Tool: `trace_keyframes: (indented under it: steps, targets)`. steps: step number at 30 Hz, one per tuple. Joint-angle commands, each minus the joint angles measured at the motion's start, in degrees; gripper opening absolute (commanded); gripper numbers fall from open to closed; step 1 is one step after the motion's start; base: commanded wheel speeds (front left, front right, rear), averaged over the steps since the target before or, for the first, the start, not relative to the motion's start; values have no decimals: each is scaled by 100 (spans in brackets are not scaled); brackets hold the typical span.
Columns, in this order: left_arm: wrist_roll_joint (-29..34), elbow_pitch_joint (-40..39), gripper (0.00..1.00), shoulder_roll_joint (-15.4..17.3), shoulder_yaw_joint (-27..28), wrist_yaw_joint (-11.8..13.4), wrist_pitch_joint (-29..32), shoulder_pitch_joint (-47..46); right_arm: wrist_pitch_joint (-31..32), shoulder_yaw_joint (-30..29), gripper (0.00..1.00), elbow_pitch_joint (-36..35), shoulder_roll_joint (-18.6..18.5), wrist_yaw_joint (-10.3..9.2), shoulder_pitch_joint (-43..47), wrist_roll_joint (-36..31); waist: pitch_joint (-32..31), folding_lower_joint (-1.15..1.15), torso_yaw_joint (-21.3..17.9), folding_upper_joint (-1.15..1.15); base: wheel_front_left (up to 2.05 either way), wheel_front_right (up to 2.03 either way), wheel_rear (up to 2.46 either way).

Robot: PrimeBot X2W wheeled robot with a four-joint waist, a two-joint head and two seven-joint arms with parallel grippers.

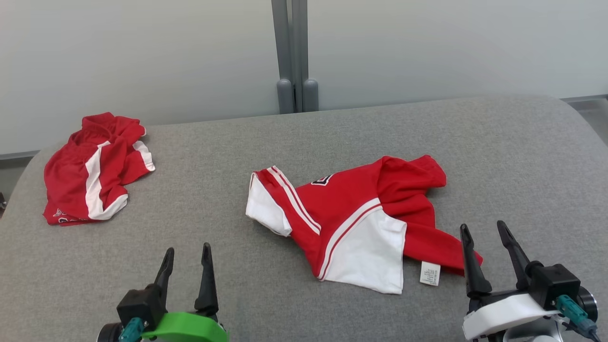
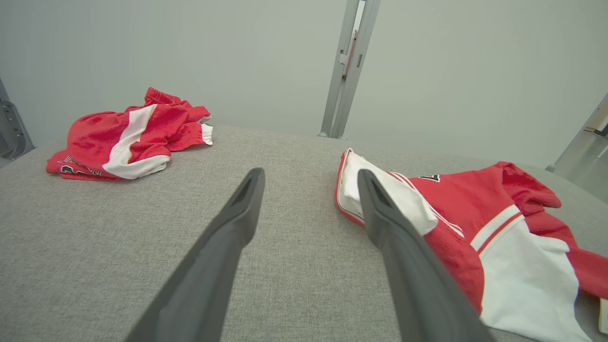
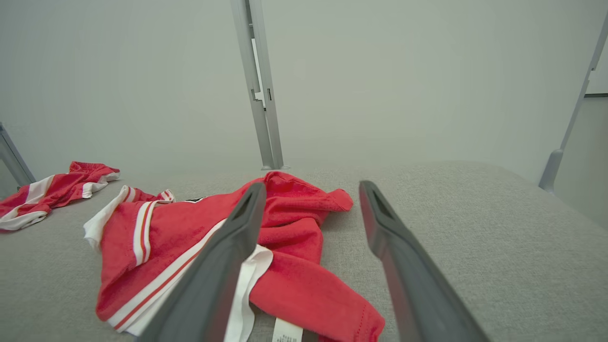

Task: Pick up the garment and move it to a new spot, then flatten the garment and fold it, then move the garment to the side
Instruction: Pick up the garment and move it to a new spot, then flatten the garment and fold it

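Observation:
A crumpled red garment (image 1: 351,209) with white panels and stripes lies in the middle of the grey padded table (image 1: 304,137), a white label showing at its near right edge. My left gripper (image 1: 187,250) hovers open near the front edge, left of the garment and apart from it. In the left wrist view the garment (image 2: 475,213) lies to the right of the open gripper (image 2: 309,175). My right gripper (image 1: 482,227) stands open at the garment's right end, with nothing between its fingers. In the right wrist view the garment (image 3: 190,237) lies under and left of the gripper (image 3: 311,186).
A second red and white garment (image 1: 95,171) lies bunched at the table's far left. A grey post (image 1: 292,52) rises behind the table's back edge against a pale wall. The table's right corner rounds off at the far right.

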Motion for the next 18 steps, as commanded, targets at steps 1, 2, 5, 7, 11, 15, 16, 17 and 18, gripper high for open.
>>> trace_keyframes:
  steps: [1,2,5,7,11,15,16,17,18]
  targets:
    - [70,-103,100,9,64,18,-3,167,-18,33,100,7,-15,-6,116,31,-49,0,20,0,0,0,0]
    - [84,-175,100,-4,92,17,-3,252,-18,54,100,15,-15,-6,157,55,-68,0,23,0,0,0,0]
    - [98,-294,100,-15,155,34,-3,435,-18,128,100,49,-15,-6,239,132,-112,0,19,0,0,0,0]
    - [112,-346,100,-23,178,36,-3,503,-18,173,100,70,-15,-6,258,164,-134,0,11,0,0,0,0]
    - [143,-345,100,-28,202,42,-3,593,-18,241,100,102,-15,-6,250,177,-157,0,1,0,0,0,0]
    - [105,-305,100,-29,161,51,-3,607,-18,262,100,126,-15,-6,219,155,-160,0,4,0,0,0,0]
    - [95,-296,100,-29,152,52,-3,605,-18,261,100,133,-15,-6,218,143,-159,0,9,0,0,0,0]
    - [90,-292,100,-29,142,55,-3,604,-18,259,100,138,-15,-6,221,138,-158,0,13,0,0,0,0]
    - [86,-286,100,-29,131,58,-3,601,-18,254,100,146,-15,-6,226,133,-157,0,19,0,0,0,0]
